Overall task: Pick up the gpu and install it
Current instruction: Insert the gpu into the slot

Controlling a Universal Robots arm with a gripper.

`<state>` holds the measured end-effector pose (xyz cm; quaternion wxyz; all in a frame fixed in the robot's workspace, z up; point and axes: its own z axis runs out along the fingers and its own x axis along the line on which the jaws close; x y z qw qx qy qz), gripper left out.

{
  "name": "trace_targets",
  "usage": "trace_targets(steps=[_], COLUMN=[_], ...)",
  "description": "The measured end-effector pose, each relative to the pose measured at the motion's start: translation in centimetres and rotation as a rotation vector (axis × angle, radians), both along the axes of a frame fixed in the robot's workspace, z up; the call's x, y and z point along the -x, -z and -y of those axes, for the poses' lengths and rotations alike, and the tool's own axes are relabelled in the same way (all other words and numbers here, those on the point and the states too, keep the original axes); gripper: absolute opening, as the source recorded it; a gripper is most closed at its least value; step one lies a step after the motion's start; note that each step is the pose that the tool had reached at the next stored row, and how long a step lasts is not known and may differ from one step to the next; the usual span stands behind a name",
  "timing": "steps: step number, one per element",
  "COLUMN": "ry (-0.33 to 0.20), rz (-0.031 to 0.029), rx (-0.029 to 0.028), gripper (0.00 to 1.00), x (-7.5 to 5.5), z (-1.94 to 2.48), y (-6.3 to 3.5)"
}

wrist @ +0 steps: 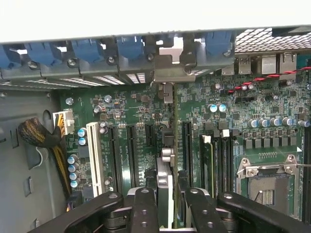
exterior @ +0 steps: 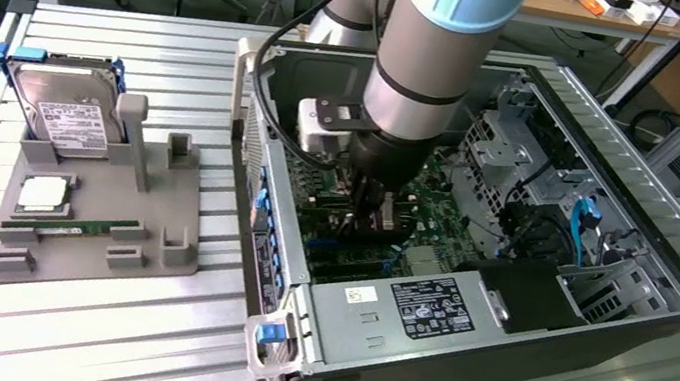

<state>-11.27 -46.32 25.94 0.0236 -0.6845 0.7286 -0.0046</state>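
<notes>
The pick-up is done: the gripper (wrist: 164,204) is partly closed on the gpu (wrist: 165,145), holding it edge-on inside the open computer case (exterior: 653,258). The card stands upright over the motherboard (wrist: 141,104), its bracket end towards the rear wall of the case. I judge it not yet seated; pressing it home remains. The grey parts tray (exterior: 92,224) holds other components.
</notes>
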Motion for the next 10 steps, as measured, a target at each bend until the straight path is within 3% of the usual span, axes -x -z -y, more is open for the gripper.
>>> trace_targets(steps=[10], ry=[0.0], rz=[-0.0001], rx=[0.0001], gripper=[0.27], x=[0.08], z=[-0.02], y=[0.01])
